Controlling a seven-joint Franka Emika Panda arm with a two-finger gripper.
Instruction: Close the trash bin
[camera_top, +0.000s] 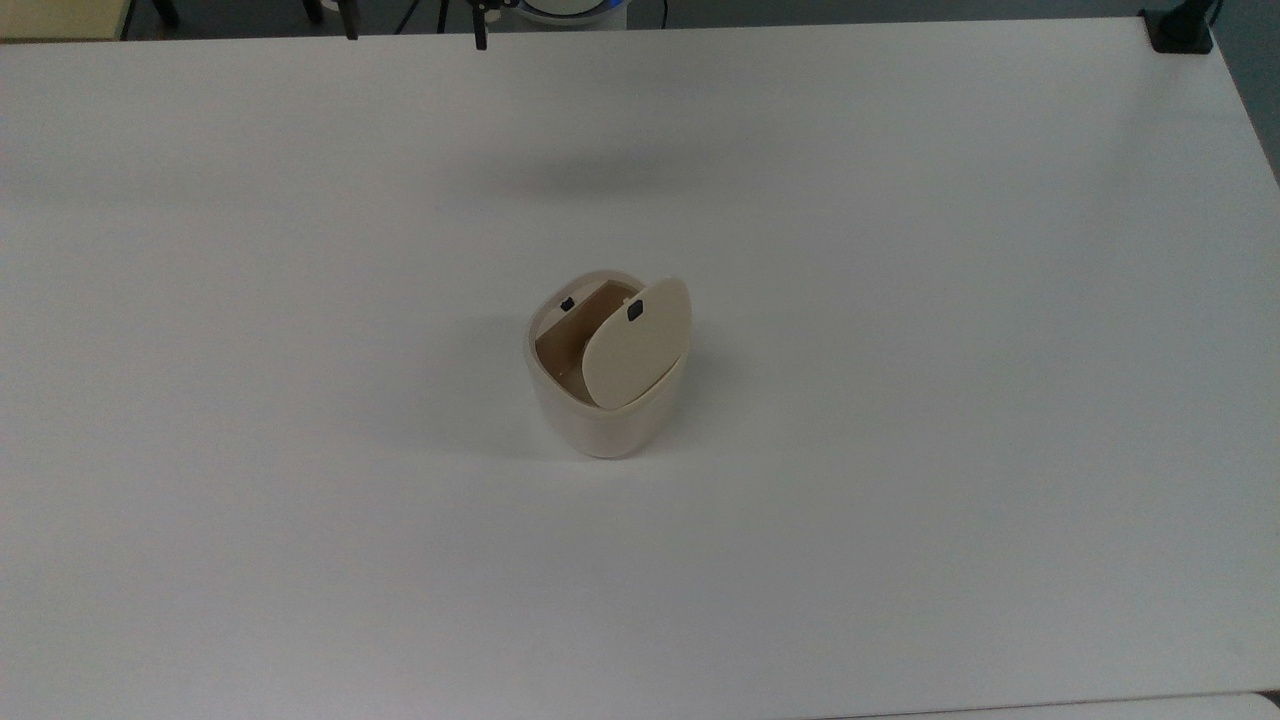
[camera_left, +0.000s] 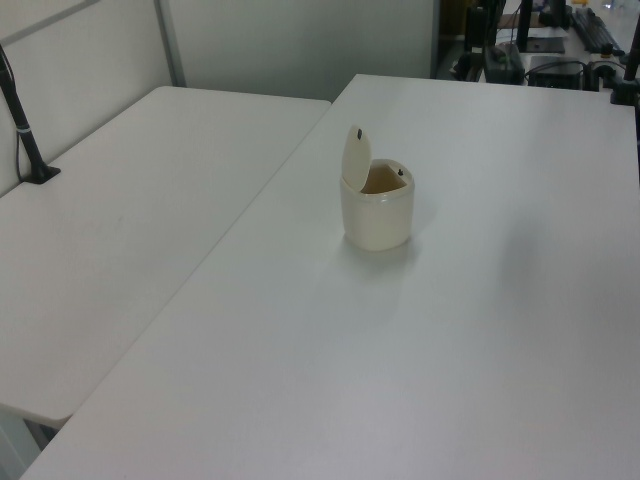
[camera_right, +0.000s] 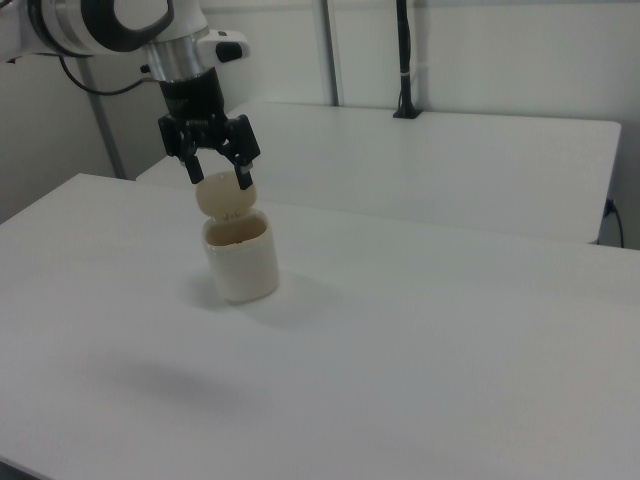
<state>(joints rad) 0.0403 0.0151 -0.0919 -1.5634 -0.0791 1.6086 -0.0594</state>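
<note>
Trouble, if it comes, comes from how I meet that lid. On my screens the trash bin (camera_top: 600, 400) stands alone near the middle of the white table (camera_top: 900, 500), its lid (camera_top: 636, 345) hinged up and standing nearly upright on the top view's right side of the rim, with the brownish inside open beside it. One small black mark sits on the lid, another on the rim across from the lid.

In the right view the gripper (camera_right: 214, 180) hangs with its fingers spread and nothing between them. It appears to overlap the raised lid there, yet I judge that it sits nearer the camera and higher; the top view shows the fingertips at its top edge, well away from the bin.

The job is not yet done: the lid has to swing down flat. My worries are these. The bin looks light and sits unanchored, so a push that lands sideways on the lid edge would likely slide or tip the whole tub rather than fold the hinge. Coming down on the wrong face would press the lid further open and could strain the hinge. A finger dropping into the open mouth could jam between lid and rim. I would approach from behind the lid's outer face, and press over and down gently.
</note>
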